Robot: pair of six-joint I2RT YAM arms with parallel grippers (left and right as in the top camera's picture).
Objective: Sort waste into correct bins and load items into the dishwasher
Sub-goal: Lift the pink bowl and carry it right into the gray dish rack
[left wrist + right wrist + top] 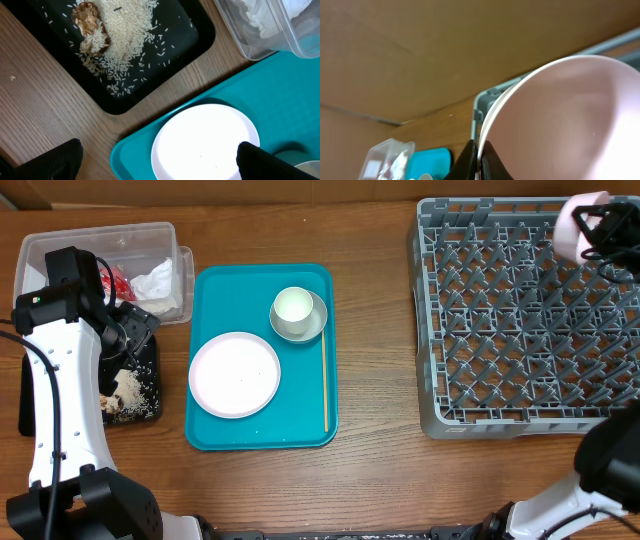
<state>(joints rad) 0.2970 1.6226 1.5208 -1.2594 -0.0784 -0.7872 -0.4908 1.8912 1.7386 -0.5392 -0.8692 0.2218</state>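
Right gripper [479, 161] is clamping its dark fingers on the thin rim of a smooth, pale pink plastic bowl [560, 120] and is holding it above the far right corner of the grey, prong-studded plastic dishwasher rack [470, 423]. Left gripper [157, 162] is hanging with its jaws apart, gripping nothing, near the black rectangular tray [125, 102], where loose white rice grains [125, 30] and a crumpled brown scrap [90, 25] are lying. Beside that tray, a clear plastic tub [60, 245] is holding white tissue and something red. Between the arms, a teal rectangular serving tray [300, 430] is carrying a round white plate [235, 374], a white cup [294, 305] in a pale saucer [318, 325], and a thin wooden stick [325, 380]. Only the overhead view is showing the rack's whole grid; the right wrist view is catching just one corner of it, while the left wrist view is picking out the single grains.
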